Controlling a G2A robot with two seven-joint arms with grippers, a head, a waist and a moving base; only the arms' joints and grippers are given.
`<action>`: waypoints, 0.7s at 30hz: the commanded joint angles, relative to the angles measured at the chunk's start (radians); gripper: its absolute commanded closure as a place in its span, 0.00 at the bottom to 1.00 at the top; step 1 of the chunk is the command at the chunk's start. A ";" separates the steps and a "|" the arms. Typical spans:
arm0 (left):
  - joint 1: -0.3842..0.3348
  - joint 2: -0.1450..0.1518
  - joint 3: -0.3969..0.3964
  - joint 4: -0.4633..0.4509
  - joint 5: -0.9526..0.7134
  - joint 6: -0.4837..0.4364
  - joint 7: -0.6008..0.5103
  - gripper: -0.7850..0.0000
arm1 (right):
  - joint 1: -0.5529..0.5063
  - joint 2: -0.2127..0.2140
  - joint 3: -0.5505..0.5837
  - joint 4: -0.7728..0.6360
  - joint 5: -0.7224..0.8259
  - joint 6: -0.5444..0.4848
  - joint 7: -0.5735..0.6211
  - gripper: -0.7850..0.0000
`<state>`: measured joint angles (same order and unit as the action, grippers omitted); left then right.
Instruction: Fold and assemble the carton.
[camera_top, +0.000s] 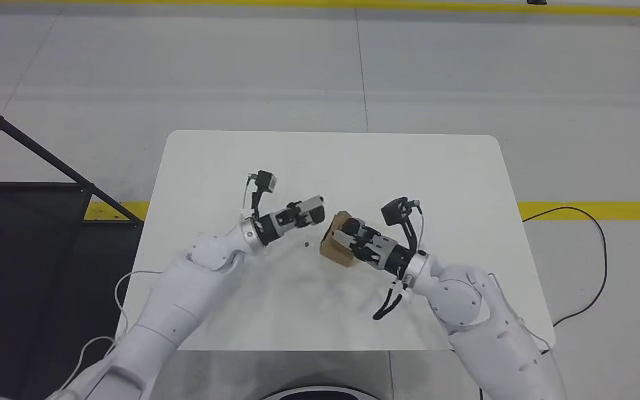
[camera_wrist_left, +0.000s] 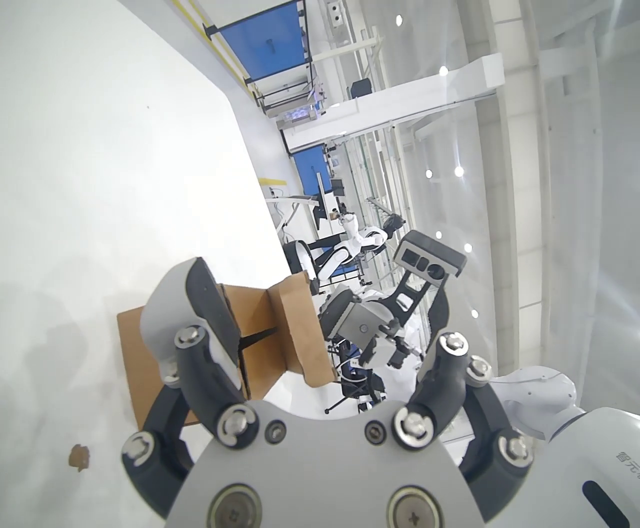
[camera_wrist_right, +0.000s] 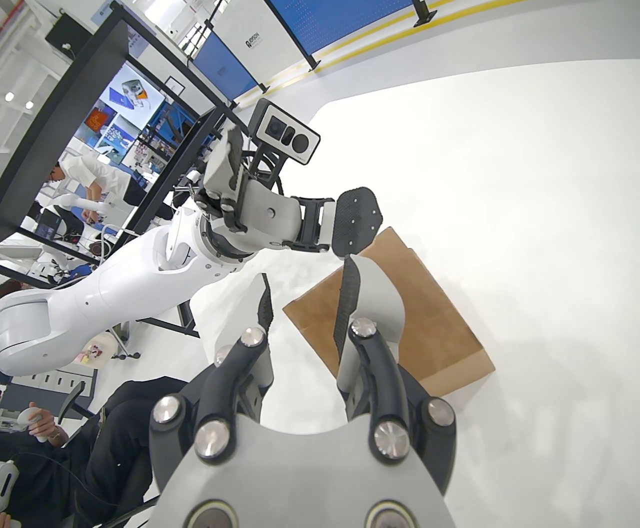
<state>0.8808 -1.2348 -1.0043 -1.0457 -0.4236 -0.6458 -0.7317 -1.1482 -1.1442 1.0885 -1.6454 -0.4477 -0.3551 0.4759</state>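
White table (camera_top: 440, 170) underneath, grey floor (camera_top: 300, 60) beyond. Near its middle, brown carton (camera_top: 334, 247), partly folded, one flap (camera_wrist_left: 295, 325) upright. Best to pin the flat panel (camera_wrist_right: 425, 310), then press the flap along its crease. Left gripper (camera_top: 312, 210) spread wide just beside; right gripper (camera_wrist_right: 306, 285) likewise parted, one finger (camera_wrist_right: 348, 300) over the panel; both arms angled inward.

Robotics lab: another white robot (camera_wrist_left: 350, 242); blue partitions (camera_wrist_right: 345, 20); yellow floor tape (camera_top: 580, 210).

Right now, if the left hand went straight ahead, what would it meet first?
Probably the brown cardboard carton, lying just ahead of the open left hand on the white table; depth is unclear.
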 joint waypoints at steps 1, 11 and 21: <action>0.005 0.002 -0.015 -0.003 -0.025 -0.006 -0.007 0.00 | -0.001 -0.001 -0.002 0.005 0.019 -0.009 0.001 0.60; 0.004 0.002 -0.035 0.004 -0.083 0.007 -0.094 0.00 | 0.019 -0.012 -0.020 0.057 0.083 -0.007 0.006 0.58; -0.018 -0.004 -0.022 0.045 -0.047 0.024 -0.144 0.00 | 0.030 -0.019 -0.021 0.072 0.105 0.035 -0.001 0.58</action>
<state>0.8680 -1.2385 -1.0304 -1.0089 -0.5006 -0.6256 -0.8826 -1.1179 -1.1632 1.0670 -1.5729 -0.3421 -0.3203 0.4756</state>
